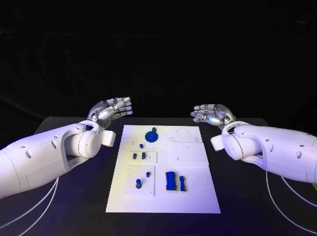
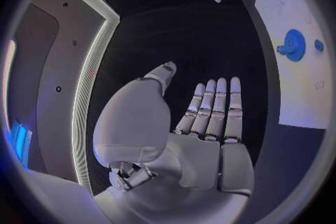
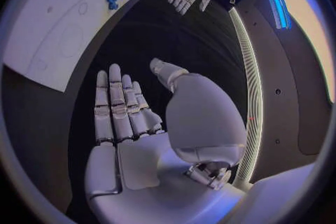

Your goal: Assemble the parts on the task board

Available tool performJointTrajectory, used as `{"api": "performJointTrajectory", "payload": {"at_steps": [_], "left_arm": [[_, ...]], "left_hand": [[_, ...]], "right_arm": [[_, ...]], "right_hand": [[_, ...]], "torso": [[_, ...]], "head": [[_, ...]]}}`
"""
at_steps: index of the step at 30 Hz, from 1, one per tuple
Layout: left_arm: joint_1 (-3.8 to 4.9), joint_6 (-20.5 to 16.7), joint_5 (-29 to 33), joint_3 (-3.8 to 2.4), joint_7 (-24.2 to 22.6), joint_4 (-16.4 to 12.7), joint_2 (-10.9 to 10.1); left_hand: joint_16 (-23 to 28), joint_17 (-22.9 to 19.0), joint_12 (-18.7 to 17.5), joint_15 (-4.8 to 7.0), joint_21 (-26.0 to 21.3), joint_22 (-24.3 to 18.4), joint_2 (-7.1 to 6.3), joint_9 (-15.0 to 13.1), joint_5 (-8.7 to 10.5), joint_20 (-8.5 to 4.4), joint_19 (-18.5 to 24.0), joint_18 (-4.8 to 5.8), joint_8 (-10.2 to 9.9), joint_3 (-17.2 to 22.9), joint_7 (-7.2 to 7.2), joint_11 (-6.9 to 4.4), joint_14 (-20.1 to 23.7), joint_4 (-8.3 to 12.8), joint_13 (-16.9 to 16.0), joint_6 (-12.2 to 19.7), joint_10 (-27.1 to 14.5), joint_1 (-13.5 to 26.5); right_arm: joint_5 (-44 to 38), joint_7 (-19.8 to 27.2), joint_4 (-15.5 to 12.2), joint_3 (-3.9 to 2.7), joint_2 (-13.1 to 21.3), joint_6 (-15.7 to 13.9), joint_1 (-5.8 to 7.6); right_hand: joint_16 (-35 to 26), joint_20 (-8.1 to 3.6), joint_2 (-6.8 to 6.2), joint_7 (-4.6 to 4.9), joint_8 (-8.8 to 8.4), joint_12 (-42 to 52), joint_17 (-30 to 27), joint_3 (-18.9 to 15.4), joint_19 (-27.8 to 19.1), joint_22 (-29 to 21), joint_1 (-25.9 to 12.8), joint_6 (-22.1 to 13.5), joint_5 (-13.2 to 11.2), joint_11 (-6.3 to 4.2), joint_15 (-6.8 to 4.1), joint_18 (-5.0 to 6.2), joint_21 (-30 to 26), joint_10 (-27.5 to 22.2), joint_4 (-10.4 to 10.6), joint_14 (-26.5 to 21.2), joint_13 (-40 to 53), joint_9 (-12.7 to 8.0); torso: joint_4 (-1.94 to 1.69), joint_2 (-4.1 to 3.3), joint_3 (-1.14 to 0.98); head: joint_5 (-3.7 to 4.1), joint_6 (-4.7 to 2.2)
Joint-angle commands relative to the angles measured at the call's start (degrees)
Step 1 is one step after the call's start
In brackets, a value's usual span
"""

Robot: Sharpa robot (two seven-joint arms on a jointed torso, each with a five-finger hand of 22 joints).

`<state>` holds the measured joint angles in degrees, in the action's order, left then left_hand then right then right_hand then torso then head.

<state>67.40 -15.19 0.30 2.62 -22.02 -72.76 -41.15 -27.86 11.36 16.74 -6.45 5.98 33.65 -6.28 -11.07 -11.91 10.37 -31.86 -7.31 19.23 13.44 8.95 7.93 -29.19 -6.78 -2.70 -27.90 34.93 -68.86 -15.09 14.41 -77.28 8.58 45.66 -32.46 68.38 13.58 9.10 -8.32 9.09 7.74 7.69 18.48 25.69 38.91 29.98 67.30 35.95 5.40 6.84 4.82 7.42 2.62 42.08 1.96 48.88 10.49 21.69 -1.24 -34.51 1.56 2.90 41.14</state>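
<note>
A black table point(image 1: 73, 206) is seen against a dark background, with the white task board point(image 1: 194, 196) laid flat in its middle. On the board a round blue gear-like part point(image 1: 152, 135) stands near the far edge, several small blue parts point(image 1: 139, 156) lie in the middle left area, and two upright blue blocks point(image 1: 175, 181) are placed near the front. The left hand point(image 1: 110, 109) is held above the table beyond the board's far left corner, fingers spread and nothing gripped. The right hand point(image 1: 209, 114) is raised beyond the far right corner, fingers likewise apart and empty. Both hands are kept well apart from the board.
</note>
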Motion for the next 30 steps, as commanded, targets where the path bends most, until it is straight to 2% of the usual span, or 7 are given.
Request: {"api": "performJointTrajectory", "payload": {"at_steps": [1,4,5,10,15,22,30], "left_arm": [[-0.24,-0.8,-0.1,-0.11,-0.3,-0.8,-0.2],[-0.74,-2.8,-0.1,-0.28,-0.8,-2.0,-0.4],[-0.96,-3.7,-0.1,-0.37,-1.1,-2.5,-0.5],[-2.68,-10.6,-0.1,-0.98,-2.9,-6.5,-1.3],[-4.95,-19.7,-0.2,-1.80,-5.3,-11.8,-2.4],[-6.84,-27.3,-0.3,-2.48,-7.4,-16.3,-3.4],[-7.23,-28.9,-0.3,-2.62,-7.8,-17.2,-3.5]], "left_hand": [[27.9,-11.4,-16.7,6.45,-6.0,-33.6,6.28,11.1,11.91,-10.37,31.9,7.31,-19.2,-13.4,-8.95,-7.93,29.2,6.8,2.7,27.9,-34.9,22.5],[27.9,-11.4,-16.7,6.45,-6.0,-33.6,6.28,11.1,11.91,-10.37,31.9,7.31,-19.2,-13.4,-8.95,-7.93,29.2,6.8,2.7,27.9,-34.9,27.8],[27.9,-11.4,-16.7,6.45,-6.0,-33.6,6.28,11.1,11.91,-10.37,31.9,7.31,-19.2,-13.4,-8.95,-7.93,29.2,6.8,2.7,27.9,-34.9,68.9],[27.9,-11.4,-16.7,6.45,-6.0,-33.6,6.28,11.1,11.91,-10.37,31.9,7.31,-19.2,-13.4,-8.95,-7.93,29.2,6.8,2.7,27.9,-34.9,68.9],[27.9,-11.4,-16.7,6.45,-6.0,-33.6,6.28,11.1,11.91,-10.37,31.9,7.31,-19.2,-13.4,-8.95,-7.93,29.2,6.8,2.7,27.9,-34.9,68.9],[27.9,-11.4,-16.7,6.45,-6.0,-33.6,6.28,11.1,11.91,-10.37,31.9,7.31,-19.2,-13.4,-8.95,-7.93,29.2,6.8,2.7,27.9,-34.9,68.9],[27.9,-11.4,-16.7,6.45,-6.0,-33.6,6.28,11.1,11.91,-10.37,31.9,7.31,-19.2,-13.4,-8.95,-7.93,29.2,6.8,2.7,27.9,-34.9,68.9]], "right_arm": [[0.7,0.5,-0.9,-0.51,0.2,-1.0,-0.57],[2.7,2.5,-2.5,-1.60,0.0,-2.4,-1.60],[3.5,3.4,-3.2,-2.09,0.0,-3.1,-2.07],[9.8,9.9,-8.3,-5.59,-0.5,-7.7,-5.38],[14.0,14.3,-11.8,-7.99,-0.9,-10.9,-7.66],[15.1,15.4,-12.7,-8.58,-1.0,-11.7,-8.22],[15.1,15.4,-12.7,-8.58,-1.0,-11.7,-8.22]], "right_hand": [[-13.6,-9.10,8.32,-9.09,-7.74,-7.7,-18.5,-25.7,-38.9,-30.0,-22.0,-36.0,-5.4,-6.84,-4.82,-7.42,-2.6,-42.1,-2.0,-48.9,-10.5,-21.7],[-13.6,-9.10,8.32,-9.09,-7.74,-7.7,-18.5,-25.7,-38.9,-30.0,-27.1,-36.0,-5.4,-6.84,-4.82,-7.42,-2.6,-42.1,-2.0,-48.9,-10.5,-21.7],[-13.6,-9.10,8.32,-9.09,-7.74,-7.7,-18.5,-25.7,-38.9,-30.0,-67.3,-36.0,-5.4,-6.84,-4.82,-7.42,-2.6,-42.1,-2.0,-48.9,-10.5,-21.7],[-13.6,-9.10,8.32,-9.09,-7.74,-7.7,-18.5,-25.7,-38.9,-30.0,-67.3,-36.0,-5.4,-6.84,-4.82,-7.42,-2.6,-42.1,-2.0,-48.9,-10.5,-21.7],[-13.6,-9.10,8.32,-9.09,-7.74,-7.7,-18.5,-25.7,-38.9,-30.0,-67.3,-36.0,-5.4,-6.84,-4.82,-7.42,-2.6,-42.1,-2.0,-48.9,-10.5,-21.7],[-13.6,-9.10,8.32,-9.09,-7.74,-7.7,-18.5,-25.7,-38.9,-30.0,-67.3,-36.0,-5.4,-6.84,-4.82,-7.42,-2.6,-42.1,-2.0,-48.9,-10.5,-21.7],[-13.6,-9.10,8.32,-9.09,-7.74,-7.7,-18.5,-25.7,-38.9,-30.0,-67.3,-36.0,-5.4,-6.84,-4.82,-7.42,-2.6,-42.1,-2.0,-48.9,-10.5,-21.7]], "torso": [[0.10,0.22,-0.06],[0.28,0.71,-0.30],[0.36,0.94,-0.41],[0.90,2.41,-1.11],[1.21,3.23,-1.51],[1.24,3.33,-1.56],[1.24,3.33,-1.56]], "head": [[-0.20,-0.43],[-0.63,-1.44],[-0.82,-1.89],[-2.10,-4.88],[-2.81,-6.56],[-2.90,-6.77],[-2.90,-6.77]]}}
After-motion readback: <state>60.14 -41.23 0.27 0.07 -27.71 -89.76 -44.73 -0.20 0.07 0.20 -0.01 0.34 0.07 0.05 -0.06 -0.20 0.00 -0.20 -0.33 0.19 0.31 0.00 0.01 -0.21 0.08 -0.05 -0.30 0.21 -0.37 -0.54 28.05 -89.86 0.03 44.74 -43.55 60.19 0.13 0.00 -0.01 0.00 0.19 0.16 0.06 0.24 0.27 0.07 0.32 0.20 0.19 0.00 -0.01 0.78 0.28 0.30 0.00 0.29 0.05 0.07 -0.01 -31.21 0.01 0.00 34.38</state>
